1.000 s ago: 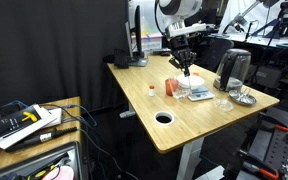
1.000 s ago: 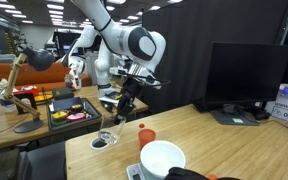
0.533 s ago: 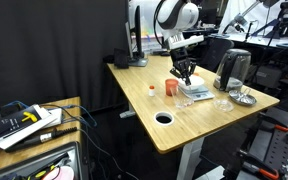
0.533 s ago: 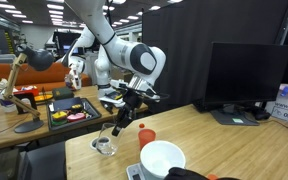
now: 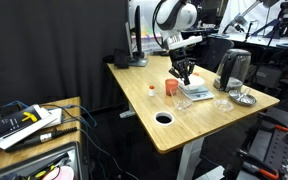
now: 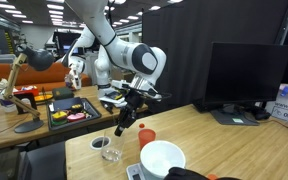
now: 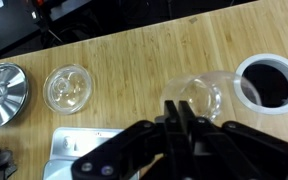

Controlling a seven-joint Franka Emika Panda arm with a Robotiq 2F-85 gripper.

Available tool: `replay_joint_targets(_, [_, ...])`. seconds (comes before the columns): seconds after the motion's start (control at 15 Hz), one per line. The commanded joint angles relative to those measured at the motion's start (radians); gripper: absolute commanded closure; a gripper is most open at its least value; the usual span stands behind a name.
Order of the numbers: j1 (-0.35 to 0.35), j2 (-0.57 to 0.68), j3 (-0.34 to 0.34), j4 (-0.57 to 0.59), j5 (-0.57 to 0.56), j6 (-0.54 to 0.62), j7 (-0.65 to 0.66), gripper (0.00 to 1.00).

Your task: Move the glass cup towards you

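Counting one glass cup (image 7: 210, 98), one orange cup (image 6: 146, 135), one gripper (image 7: 179, 104) beside the glass, nearly closed.

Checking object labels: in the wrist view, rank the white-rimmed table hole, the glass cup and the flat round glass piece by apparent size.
1. The white-rimmed hole and the glass cup look alike. The claw covers part of the cup, so I won't rank them.
2. The round glass piece looks smallest.
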Motion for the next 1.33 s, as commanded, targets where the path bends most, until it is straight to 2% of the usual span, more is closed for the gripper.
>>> replay_joint_targets(0.0, [0.003,0.012,0.0,0.019,-0.024,-0.019,-0.028,0.93])
replay_joint_targets(0.2, [0.004,0.019,-0.001,0.023,-0.033,-0.018,-0.027,1.0])
replay_joint_targets(0.27, [0.002,0.016,0.001,0.024,-0.032,-0.021,-0.032,0.99])
replay_joint_targets(0.33, [0.002,0.01,0.002,0.023,-0.032,-0.022,-0.035,0.89])
replay_joint_targets(0.4, [0.001,-0.004,0.005,0.021,-0.029,-0.022,-0.046,0.73])
replay_joint_targets(0.8, [0.009,-0.093,0.017,0.016,-0.038,-0.05,-0.101,0.33])
replay_joint_targets(0.87, [0.009,-0.062,0.013,0.032,-0.024,-0.026,-0.07,0.27])
replay_joint_targets(0.93, [0.009,-0.073,0.014,0.032,-0.024,-0.031,-0.07,0.44])
replay_joint_targets(1.07, [0.009,-0.068,0.014,0.031,-0.024,-0.03,-0.07,0.3])
replay_joint_targets(1.27, [0.009,-0.055,0.014,0.032,-0.024,-0.028,-0.07,0.27])
